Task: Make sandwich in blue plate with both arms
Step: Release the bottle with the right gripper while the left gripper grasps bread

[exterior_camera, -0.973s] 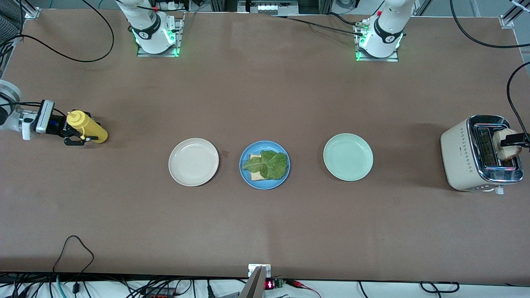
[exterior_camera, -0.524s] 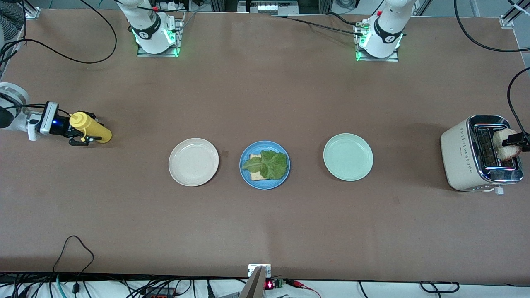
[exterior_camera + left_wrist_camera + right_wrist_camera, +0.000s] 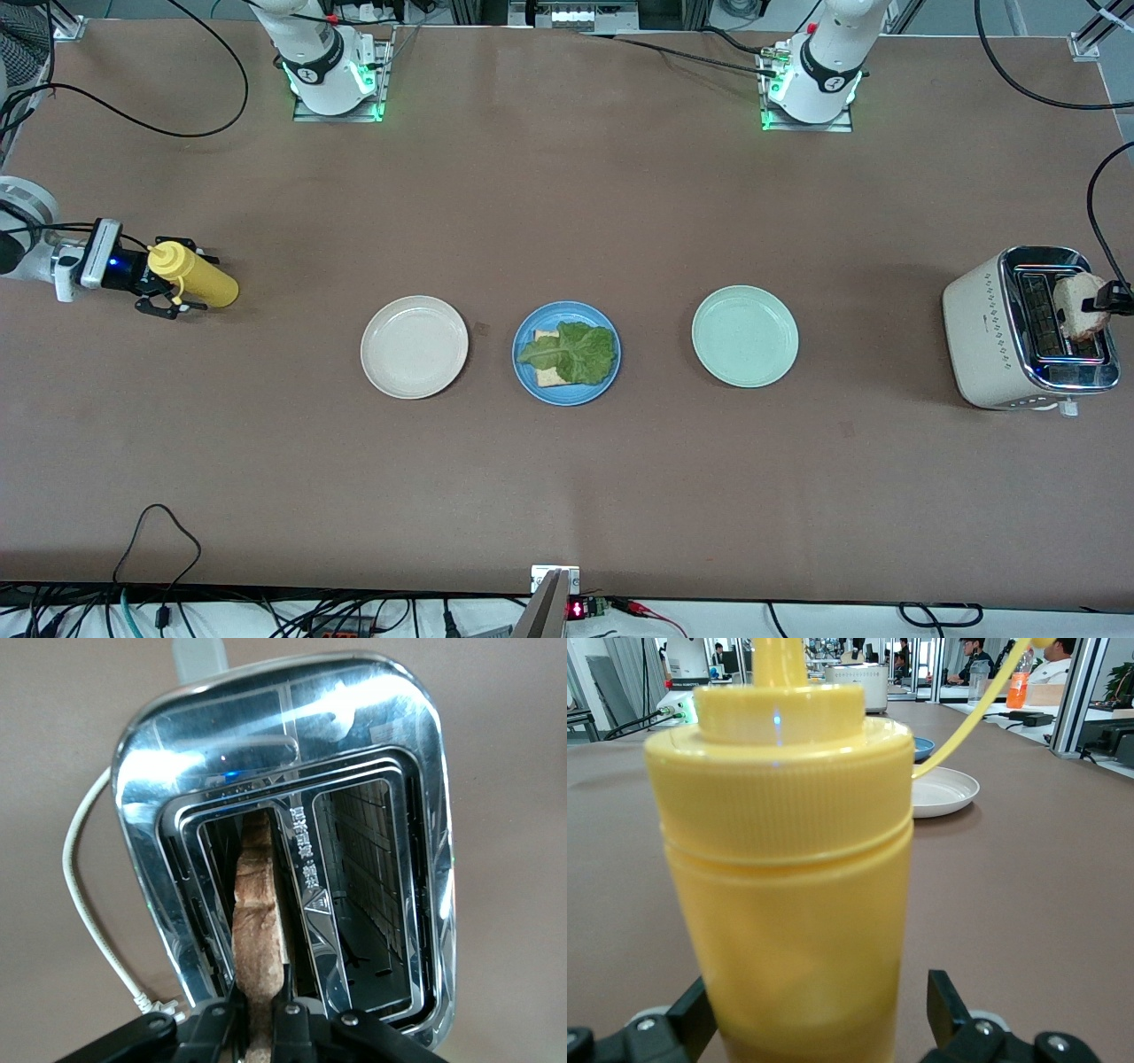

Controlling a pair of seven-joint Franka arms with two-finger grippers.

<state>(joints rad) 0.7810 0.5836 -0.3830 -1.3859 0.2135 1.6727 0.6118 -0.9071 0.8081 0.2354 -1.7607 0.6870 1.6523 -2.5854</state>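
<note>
1. Presently, left gripper (image 3: 259, 1014): over the toaster (image 3: 1028, 330) at the left arm's end of the table (image 3: 567, 496); jaws pinched onto a browned bread slice (image 3: 257, 930) standing on edge in one slot, the other slot empty.
2. Right gripper (image 3: 168, 282): at the right arm's end of the table, low over it; jaws spread wide, one to each side of the yellow squeeze bottle (image 3: 190, 275), with visible gaps between fingers (image 3: 948, 1005) and bottle wall. The bottle stands upright.
3. Blue plate (image 3: 567, 395): middle of the table, between the cream-white plate (image 3: 414, 346) toward the right arm's end and the pale mint-green plate (image 3: 744, 336) toward the left arm's end; the three sit in a row, apart from one another.
4. Sandwich, partial: one pale square bread slice (image 3: 548, 377) lying flat on the blue plate, a crinkled lettuce leaf (image 3: 571, 352) on top, covering most of it. No slice on the leaf.
</note>
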